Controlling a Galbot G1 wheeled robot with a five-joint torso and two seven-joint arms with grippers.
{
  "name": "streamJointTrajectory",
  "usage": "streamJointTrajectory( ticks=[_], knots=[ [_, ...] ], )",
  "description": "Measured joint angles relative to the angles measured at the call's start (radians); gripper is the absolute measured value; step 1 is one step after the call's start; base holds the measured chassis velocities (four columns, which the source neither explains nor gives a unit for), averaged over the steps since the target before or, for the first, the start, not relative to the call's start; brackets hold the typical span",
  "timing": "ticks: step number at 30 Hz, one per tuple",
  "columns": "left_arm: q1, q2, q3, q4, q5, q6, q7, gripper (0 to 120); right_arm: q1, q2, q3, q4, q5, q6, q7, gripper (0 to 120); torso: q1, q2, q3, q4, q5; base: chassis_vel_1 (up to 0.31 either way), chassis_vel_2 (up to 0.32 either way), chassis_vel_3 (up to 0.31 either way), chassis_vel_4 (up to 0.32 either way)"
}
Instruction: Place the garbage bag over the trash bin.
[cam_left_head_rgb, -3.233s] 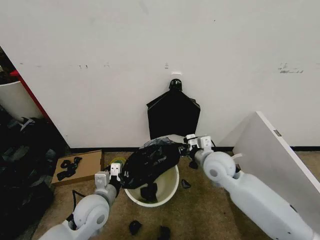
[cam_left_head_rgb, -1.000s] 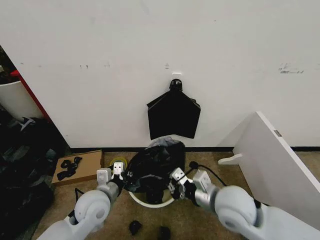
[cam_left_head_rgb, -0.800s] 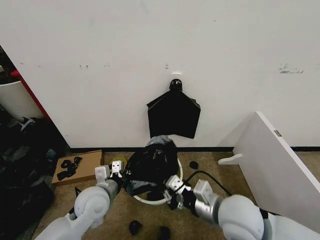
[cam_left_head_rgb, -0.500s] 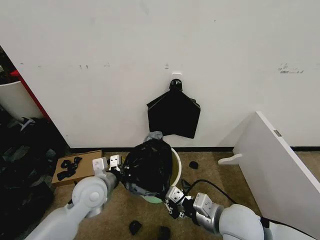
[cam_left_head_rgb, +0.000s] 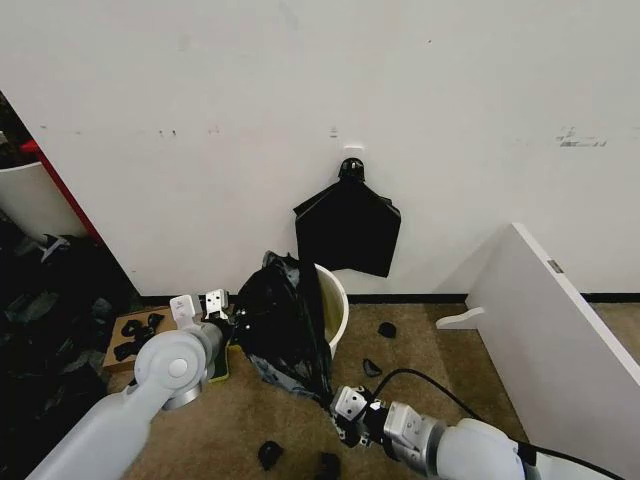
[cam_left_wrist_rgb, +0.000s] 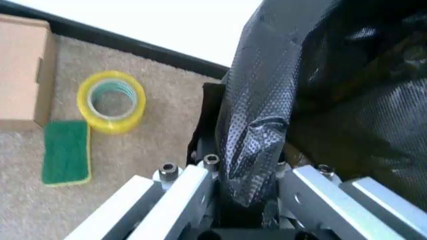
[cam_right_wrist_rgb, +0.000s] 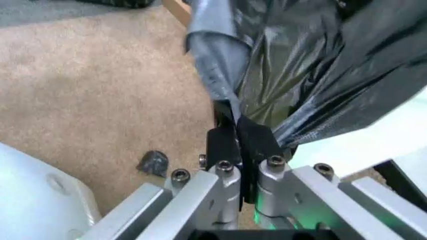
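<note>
The garbage bag is draped over the left side of the trash bin, and the bin is upright on the carpet near the wall, mouth facing up. Left tool is pinching a fold of the bag beside the bin, arm reaching in low from the left. Right tool is clamped on the bag's lower edge, forearm well above the floor in front. If you ask me, both need to spread the opening wide and even and keep the bin upright, or the film just bunches up on one side.
</note>
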Motion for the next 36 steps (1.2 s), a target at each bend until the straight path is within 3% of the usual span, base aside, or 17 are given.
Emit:
streamJointTrajectory(
  ticks=[7,15,26,32,36],
  knots=[
    [0.025,0.029,-0.026,-0.055,-0.096,0.061,-0.047,1,0.016,0.047,0.019,-0.232,-0.154,0.044,0.017,0,0.000,0.000,0.000,-0.0001,0.0002,0.000,0.000,0.000,0.000],
    [0.038,0.033,-0.041,-0.045,-0.074,0.059,-0.034,1,-0.004,0.031,0.041,-0.218,-0.159,0.056,0.033,1,0.000,0.000,0.000,0.0001,0.0001,0.000,0.000,0.000,0.000],
    [-0.011,0.004,-0.021,0.062,-0.020,-0.019,-0.024,1,-0.065,-0.020,0.113,-0.117,-0.095,0.115,0.028,43,0.000,0.000,0.000,-0.0001,0.0000,0.000,0.000,0.000,0.000],
    [-0.012,0.003,-0.030,0.077,-0.014,-0.035,-0.035,1,-0.088,-0.035,0.127,-0.111,-0.117,0.195,0.008,64,0.000,0.000,0.000,-0.0001,0.0001,0.000,0.000,0.000,0.000],
    [0.005,0.003,-0.027,0.074,0.018,-0.045,-0.036,1,-0.060,-0.032,0.149,-0.059,-0.030,0.185,0.042,81,0.000,0.000,0.000,0.0002,0.0001,0.000,0.000,0.000,0.000]
  ],
)
